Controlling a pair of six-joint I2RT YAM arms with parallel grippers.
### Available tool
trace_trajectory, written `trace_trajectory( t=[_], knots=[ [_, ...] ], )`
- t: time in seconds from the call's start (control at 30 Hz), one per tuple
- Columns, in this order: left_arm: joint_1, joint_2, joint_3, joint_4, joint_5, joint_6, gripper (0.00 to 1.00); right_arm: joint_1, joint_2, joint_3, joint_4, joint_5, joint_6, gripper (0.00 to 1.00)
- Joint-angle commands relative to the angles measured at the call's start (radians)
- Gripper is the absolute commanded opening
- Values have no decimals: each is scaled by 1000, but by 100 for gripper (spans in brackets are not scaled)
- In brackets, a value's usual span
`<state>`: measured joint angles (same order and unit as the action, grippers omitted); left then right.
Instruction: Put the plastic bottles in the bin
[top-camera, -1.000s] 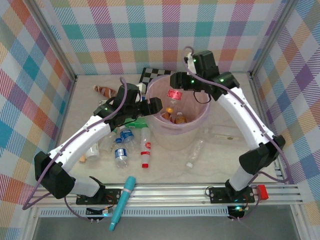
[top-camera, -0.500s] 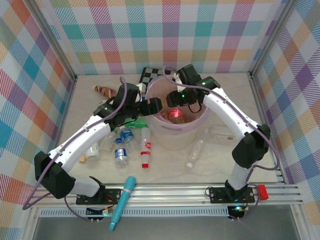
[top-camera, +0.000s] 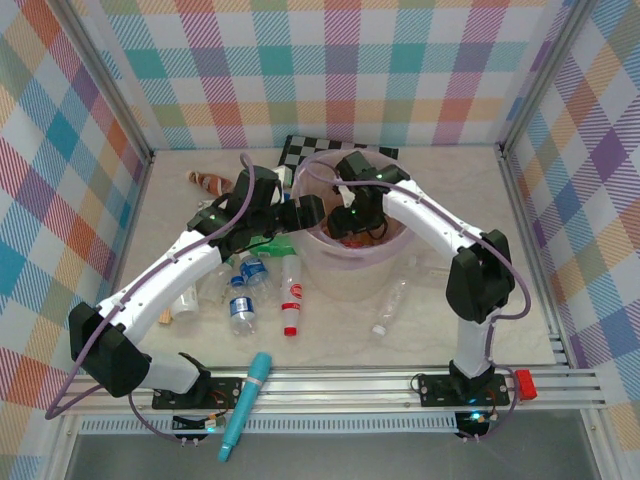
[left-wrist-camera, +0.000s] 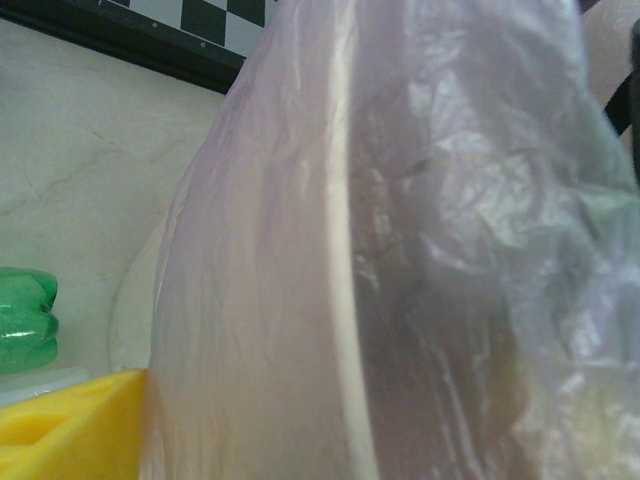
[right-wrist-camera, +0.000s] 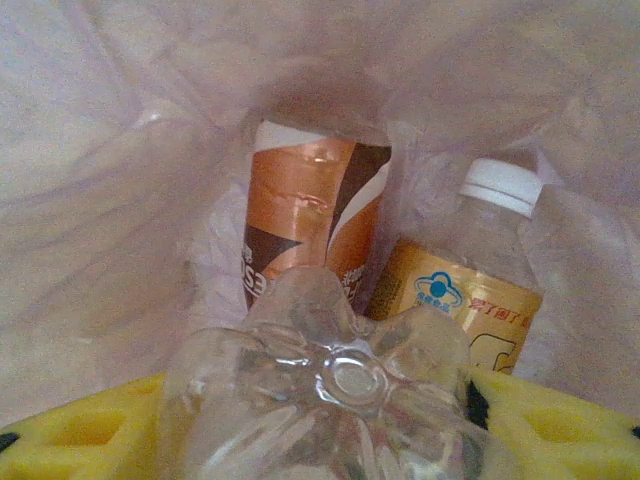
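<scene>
As seen from overhead, a teal tube (top-camera: 247, 403) at the near rail, then loose plastic bottles (top-camera: 262, 290) scattered on the table (top-camera: 340, 335) left of and before the bin (top-camera: 345, 280). Further back, left gripper (top-camera: 308, 212) against the bin's left wall; its wrist camera adds a yellow finger (left-wrist-camera: 60, 425) outside the liner (left-wrist-camera: 250, 300) near a green bottle (left-wrist-camera: 25, 320), jaws open. Right gripper (top-camera: 355, 220) down inside the bin; closer in, yellow pads (right-wrist-camera: 560, 420) opening around a clear bottle (right-wrist-camera: 340, 400) above a brown-labelled bottle (right-wrist-camera: 310, 230) and a yellow-labelled one (right-wrist-camera: 460, 300). Farthest, the checkerboard (top-camera: 300, 150).

Left tool (top-camera: 312, 213) near right tool (top-camera: 350, 227)
</scene>
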<state>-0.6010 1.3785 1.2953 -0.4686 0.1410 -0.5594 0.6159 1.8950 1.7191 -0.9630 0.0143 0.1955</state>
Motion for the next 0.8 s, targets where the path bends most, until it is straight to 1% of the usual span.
trace_trajectory(
  t=[0.0, 0.1, 0.17, 0.2, 0.5, 0.77],
  knots=[
    [-11, 12, 30, -24, 5, 19, 83, 7, 4, -4, 3, -19, 4, 68],
    [-11, 15, 29, -22, 6, 18, 83, 7, 2, 3, -4, -6, 4, 73],
    [-11, 17, 29, -19, 6, 19, 83, 7, -2, 8, -6, 2, 1, 88],
    [-10, 18, 29, -19, 6, 18, 83, 7, -2, 12, -9, 7, 1, 99],
    [-10, 14, 26, -22, 5, 21, 83, 7, -39, 86, -59, 2, -10, 99],
    [-10, 7, 15, -16, 2, 19, 83, 7, -151, 210, -101, -14, -8, 99]
  ],
)
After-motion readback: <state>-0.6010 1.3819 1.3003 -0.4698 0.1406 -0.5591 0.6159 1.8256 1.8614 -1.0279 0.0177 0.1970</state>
